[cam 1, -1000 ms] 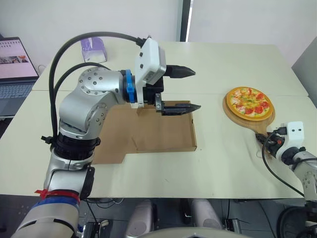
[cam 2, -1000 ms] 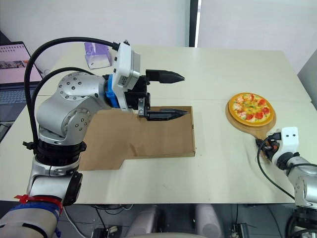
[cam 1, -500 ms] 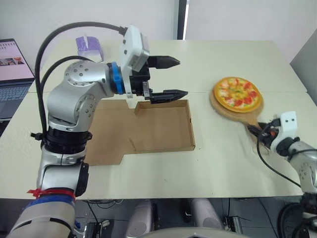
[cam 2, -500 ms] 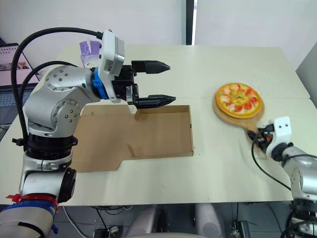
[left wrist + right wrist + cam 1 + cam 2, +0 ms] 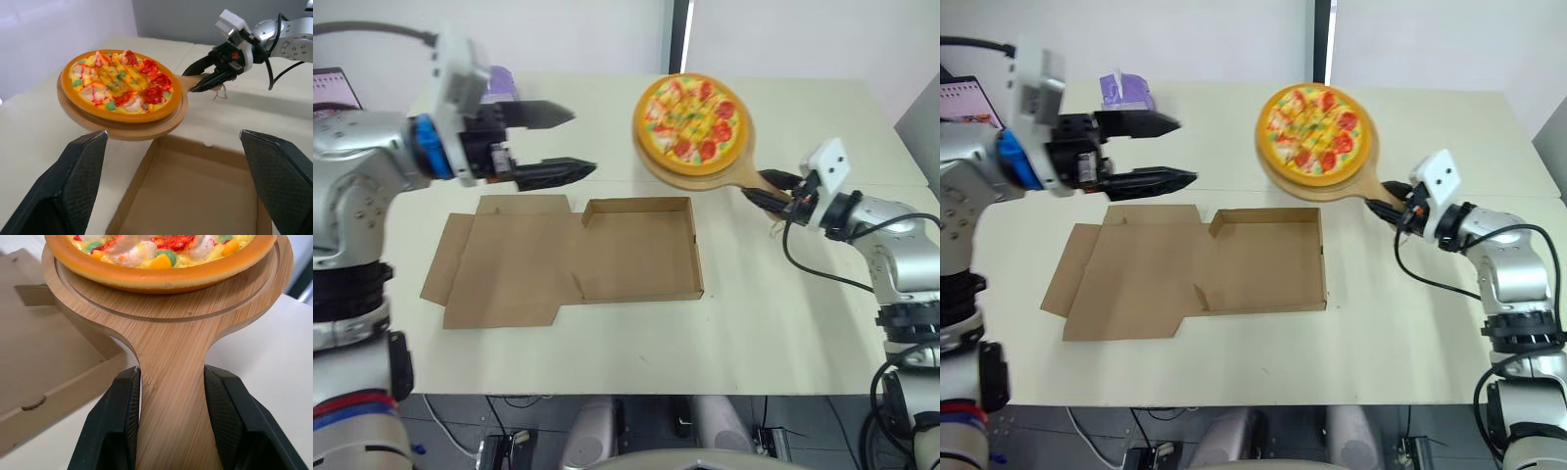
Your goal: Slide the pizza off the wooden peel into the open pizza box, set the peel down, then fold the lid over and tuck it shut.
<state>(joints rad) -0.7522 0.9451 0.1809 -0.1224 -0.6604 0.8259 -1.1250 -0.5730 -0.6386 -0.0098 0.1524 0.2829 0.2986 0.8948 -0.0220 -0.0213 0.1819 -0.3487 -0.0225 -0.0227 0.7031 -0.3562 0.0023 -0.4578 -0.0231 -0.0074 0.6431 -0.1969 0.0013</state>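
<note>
Pale tabletop (image 5: 783, 323) carries an open pizza box (image 5: 636, 250), its lid flat beside a tray whose floor is bare cardboard.

Head view: the pizza (image 5: 690, 117) lies on the peel (image 5: 729, 176), raised beyond the box's far right corner. The right gripper (image 5: 766, 191) is clamped on the handle. The left gripper (image 5: 582, 140) hovers beyond the box's far edge, spread wide and holding nothing.

Left wrist view: the loaded peel hangs over the tray's far wall.

Right wrist view: both fingers (image 5: 117, 421) press the handle's sides.

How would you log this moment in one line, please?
right gripper: shut on peel | peel: aloft, carrying pizza, near pizza box far edge | left gripper: open, empty | pizza box: open, empty
</note>
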